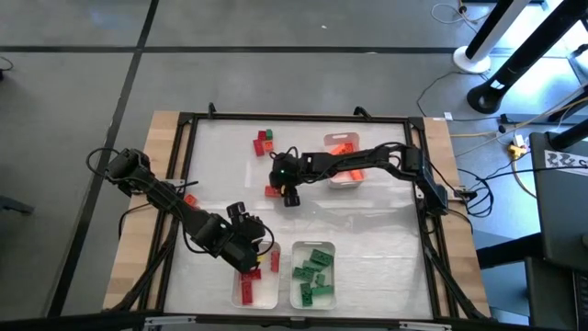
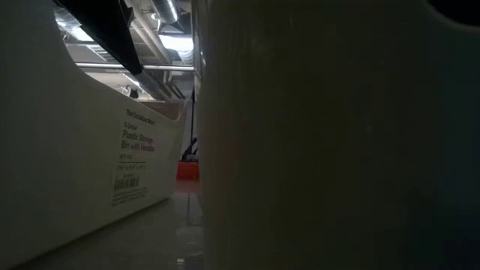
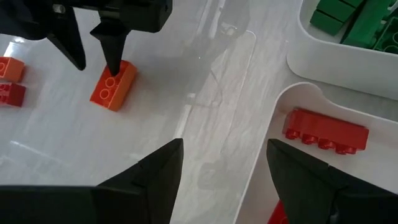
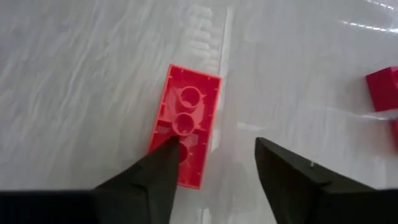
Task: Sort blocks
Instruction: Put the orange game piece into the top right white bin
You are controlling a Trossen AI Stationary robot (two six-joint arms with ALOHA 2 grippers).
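An orange-red block [image 4: 185, 124] lies hollow side up on the white table, left of the tray of orange blocks [image 1: 342, 164]. My right gripper [image 4: 217, 149] stands open over it: one finger is above the block, the other is over bare table beside it. My left gripper [image 3: 224, 149] hangs open with nothing between its fingers, above the far corner of the tray of red blocks [image 1: 257, 287]. A red block [image 3: 326, 130] lies in that tray. Next to it stands the tray of green blocks [image 1: 312, 274]. My right gripper does not touch the orange-red block; the tip of one finger [image 3: 115, 59] hangs above the upturned hollow face near one end [image 4: 180, 146]. The fingers slant down from the table's right side. The block lies flat on the table, and both fingers are clear of it.
Loose red and green blocks [image 1: 264, 141] lie near the far edge, and the orange-red one close to the right gripper. A red block [image 1: 190, 198] sits by the left rail. The black frame [image 1: 184, 165] bounds the table. Tray walls [image 2: 90, 165] fill the low view.
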